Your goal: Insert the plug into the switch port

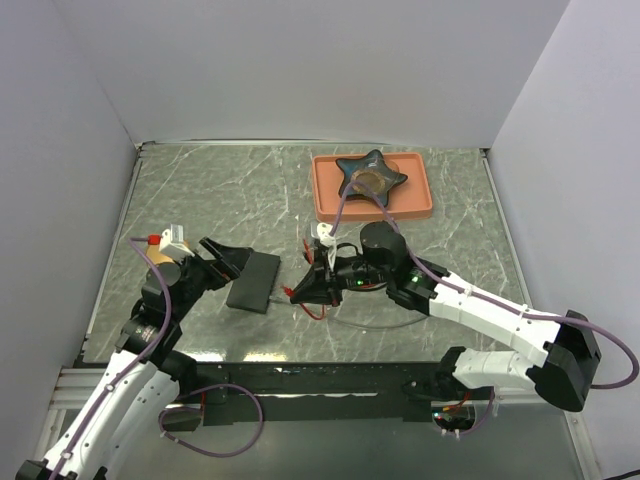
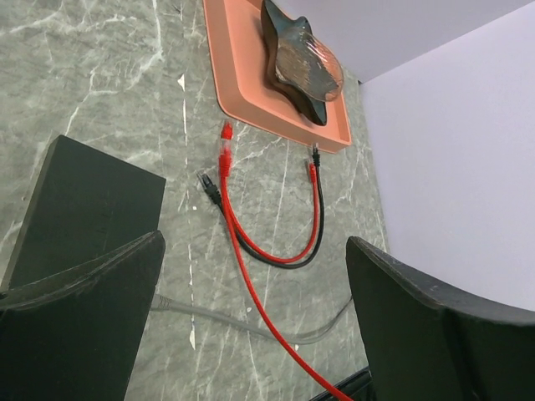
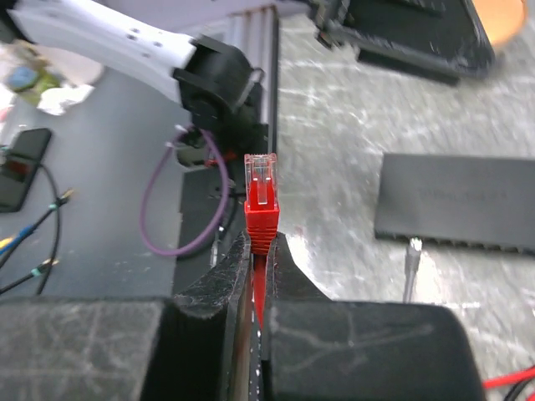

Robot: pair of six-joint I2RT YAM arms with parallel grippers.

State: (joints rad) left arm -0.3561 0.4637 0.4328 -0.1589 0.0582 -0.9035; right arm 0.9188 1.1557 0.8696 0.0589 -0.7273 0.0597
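Note:
The switch [image 1: 252, 281] is a flat matte-black box lying left of centre on the table. In the right wrist view it [image 3: 458, 209] shows its row of sockets along the near edge. My right gripper [image 1: 299, 292] [image 3: 261, 244] is shut on a red plug [image 3: 261, 196] with a clear tip. The plug points out past the fingertips and is held apart from the switch, to its right. My left gripper [image 1: 222, 266] [image 2: 255, 246] is open and empty at the switch's left end. One of its fingers [image 2: 79, 326] overlaps the switch [image 2: 84, 209].
An orange tray [image 1: 420, 195] at the back holds a dark star-shaped dish [image 1: 371, 175]. Loose red [image 2: 251, 276], black [image 2: 276, 257] and grey [image 2: 251, 322] cables lie between switch and tray. A grey plug [image 3: 410, 255] lies beside the switch's socket edge.

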